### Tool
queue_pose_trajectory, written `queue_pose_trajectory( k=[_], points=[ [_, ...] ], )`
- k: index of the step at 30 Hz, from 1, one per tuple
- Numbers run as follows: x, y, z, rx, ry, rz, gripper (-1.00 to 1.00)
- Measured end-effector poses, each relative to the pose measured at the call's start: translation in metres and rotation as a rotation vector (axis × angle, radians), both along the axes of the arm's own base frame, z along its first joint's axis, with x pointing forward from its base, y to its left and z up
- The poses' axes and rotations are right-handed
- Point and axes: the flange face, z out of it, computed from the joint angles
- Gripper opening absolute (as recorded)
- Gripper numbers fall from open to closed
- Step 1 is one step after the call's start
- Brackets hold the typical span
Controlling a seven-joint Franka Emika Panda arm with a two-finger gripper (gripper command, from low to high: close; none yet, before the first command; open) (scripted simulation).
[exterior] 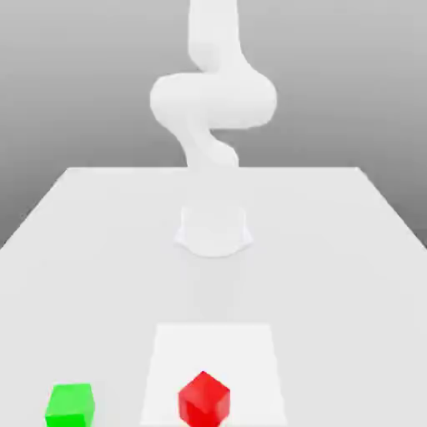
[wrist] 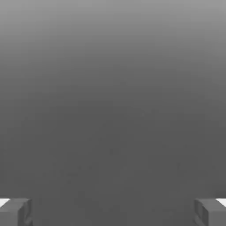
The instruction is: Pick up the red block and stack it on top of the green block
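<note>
The red block (exterior: 203,399) sits near the front edge of the table, turned corner-on, resting on a lighter square patch (exterior: 214,350). The green block (exterior: 70,405) stands on the table at the exterior view's left of the red one, a good gap between them. The white arm (exterior: 213,100) rises from its base (exterior: 213,229) and bends upward out of the picture, far above both blocks. In the hand view my gripper (wrist: 113,212) is open, its grey fingertips (wrist: 15,212) spread wide with nothing between them, and a plain grey background lies beyond.
The white table (exterior: 334,250) stretches wide around the arm's round base at its middle. Both blocks lie close to the table's front edge.
</note>
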Motion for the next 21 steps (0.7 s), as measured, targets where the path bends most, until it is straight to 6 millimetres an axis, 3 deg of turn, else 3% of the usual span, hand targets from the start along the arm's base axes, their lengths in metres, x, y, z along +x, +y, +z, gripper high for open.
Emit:
queue_pose_trajectory(
  k=[5, 10, 15, 21],
  points=[
    [0.060, -0.001, -0.084, -0.010, 0.144, -0.146, 0.00],
    [0.100, -0.011, -0.175, 0.004, 0.275, -0.270, 0.00],
    [0.121, -0.021, -0.268, 0.046, 0.400, -0.377, 0.00],
    [0.123, -0.029, -0.372, 0.140, 0.539, -0.495, 0.00]
  ],
)
